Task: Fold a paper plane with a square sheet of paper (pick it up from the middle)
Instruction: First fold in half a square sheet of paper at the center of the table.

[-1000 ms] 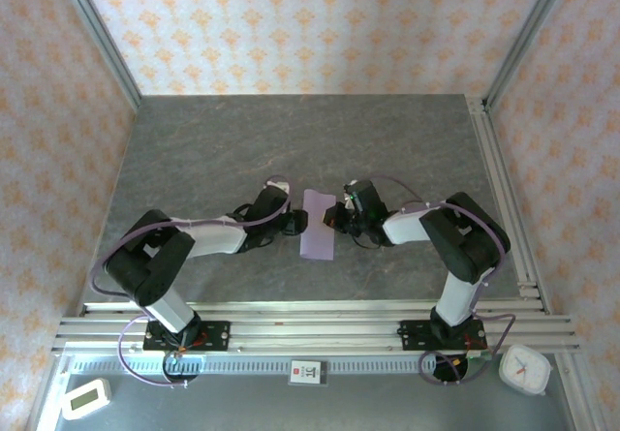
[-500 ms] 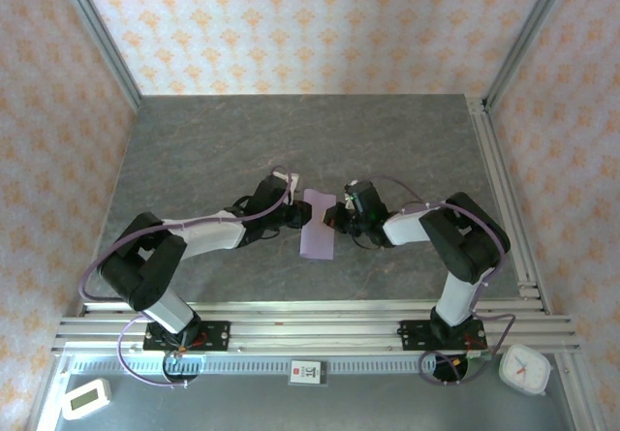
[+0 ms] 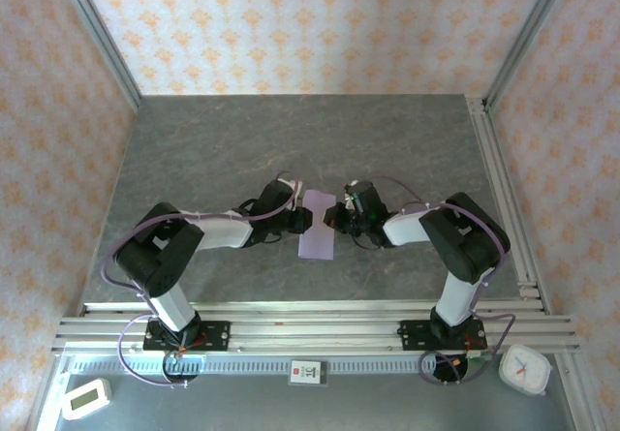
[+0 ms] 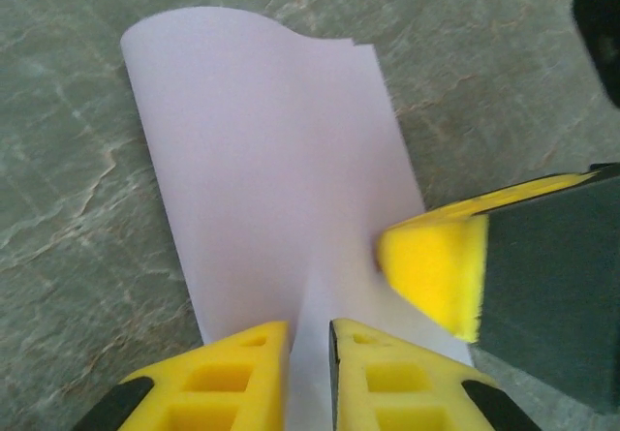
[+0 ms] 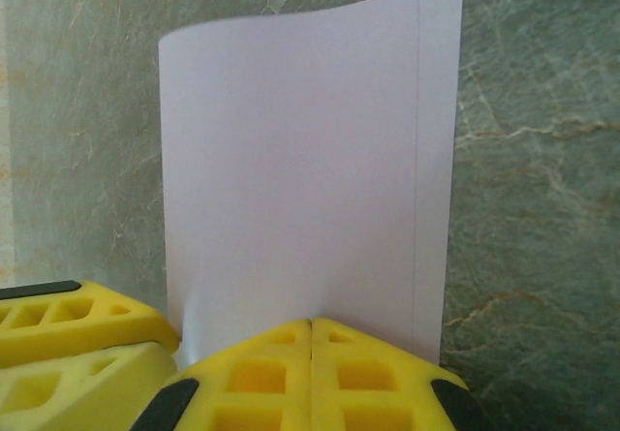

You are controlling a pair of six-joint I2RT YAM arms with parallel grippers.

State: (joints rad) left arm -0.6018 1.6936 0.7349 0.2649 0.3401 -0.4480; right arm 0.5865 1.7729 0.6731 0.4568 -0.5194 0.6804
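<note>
Square sheet of paper [image 3: 317, 242]: pale lilac, folded double into a narrow strip, the two layers' edges slightly offset, one end curling. Position: middle of the tabletop [image 3: 242, 140], a little nearer its near edge. Long axis: near edge to far edge. Left fingers [image 4: 232, 368]: narrow slit between them, the sheet's left edge in it; grip cannot be told. Right fingers [image 5: 373, 378]: pressed together on the sheet's right edge.
</note>
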